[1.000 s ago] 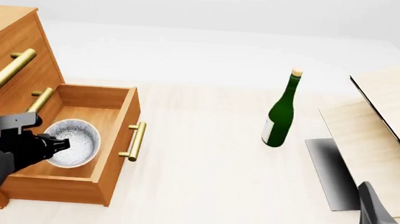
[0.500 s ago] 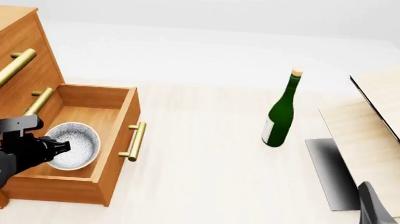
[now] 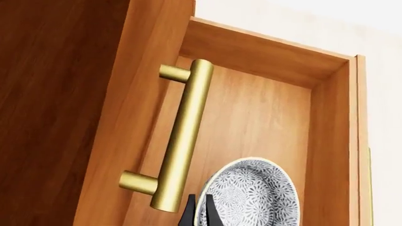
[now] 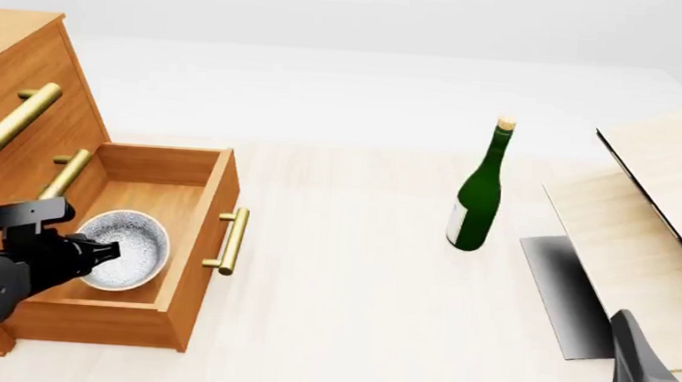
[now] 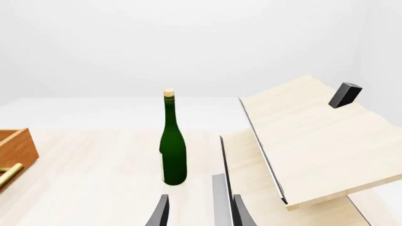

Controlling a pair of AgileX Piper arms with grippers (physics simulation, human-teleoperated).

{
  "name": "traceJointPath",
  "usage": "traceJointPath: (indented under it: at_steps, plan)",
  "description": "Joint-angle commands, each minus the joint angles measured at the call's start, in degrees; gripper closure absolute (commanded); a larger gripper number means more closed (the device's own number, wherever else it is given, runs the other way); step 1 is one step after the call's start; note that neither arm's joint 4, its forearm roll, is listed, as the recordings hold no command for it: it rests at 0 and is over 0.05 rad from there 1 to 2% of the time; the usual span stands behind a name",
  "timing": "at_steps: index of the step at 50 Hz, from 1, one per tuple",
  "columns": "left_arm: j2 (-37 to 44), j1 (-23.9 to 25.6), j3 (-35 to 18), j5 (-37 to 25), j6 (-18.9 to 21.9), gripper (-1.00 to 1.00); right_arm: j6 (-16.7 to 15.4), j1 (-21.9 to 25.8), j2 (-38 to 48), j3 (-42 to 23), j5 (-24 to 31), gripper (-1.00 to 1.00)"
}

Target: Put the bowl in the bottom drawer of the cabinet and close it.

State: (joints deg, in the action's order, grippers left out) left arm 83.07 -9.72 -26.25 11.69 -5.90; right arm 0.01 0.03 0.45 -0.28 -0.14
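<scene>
The cabinet (image 4: pixel 18 56) stands at the left with its bottom drawer (image 4: pixel 203 227) pulled out. Inside the drawer is the speckled white bowl (image 4: pixel 131 245), low against the drawer floor. My left gripper (image 4: pixel 106 249) is shut on the bowl's left rim. In the left wrist view the fingertips (image 3: pixel 188 214) pinch the rim of the bowl (image 3: pixel 257 197) under the middle drawer's brass handle (image 3: pixel 182 141). At the front right corner my right gripper (image 4: pixel 667 353) is open and holds nothing, far from the drawer.
A green wine bottle (image 4: pixel 477 199) stands upright mid-table. Pale wooden boards (image 4: pixel 661 193) lean at the right over a dark grey slab (image 4: pixel 566 294). The drawer's brass handle (image 4: pixel 231 240) faces the bottle. A small black block (image 5: pixel 345 94) rests on the upper board.
The left gripper and bowl sank slightly deeper into the drawer early on, then stayed almost still. The right arm has not moved.
</scene>
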Motion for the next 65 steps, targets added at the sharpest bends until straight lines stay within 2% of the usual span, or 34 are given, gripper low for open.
traceJointPath:
  at_steps: [1, 25, 50, 65]
  plan:
    - [1.34, 0.81, -0.22, 0.24, -0.01, -1.0, 0.01, -0.01, -0.04, 0.04, 0.02, -1.0]
    - [-1.0, -0.05, -0.02, -0.9, 0.8, -1.0, 0.0, -0.01, -0.05, 0.04, 0.02, -1.0]
    - [-7.3, 0.19, 2.13, -3.69, 1.45, -1.0, 0.0, -0.02, -0.05, 0.04, 0.02, -1.0]
    - [-12.78, 2.01, 2.83, -6.87, 1.16, -1.0, 0.0, 0.0, -0.04, 0.04, 0.02, -1.0]
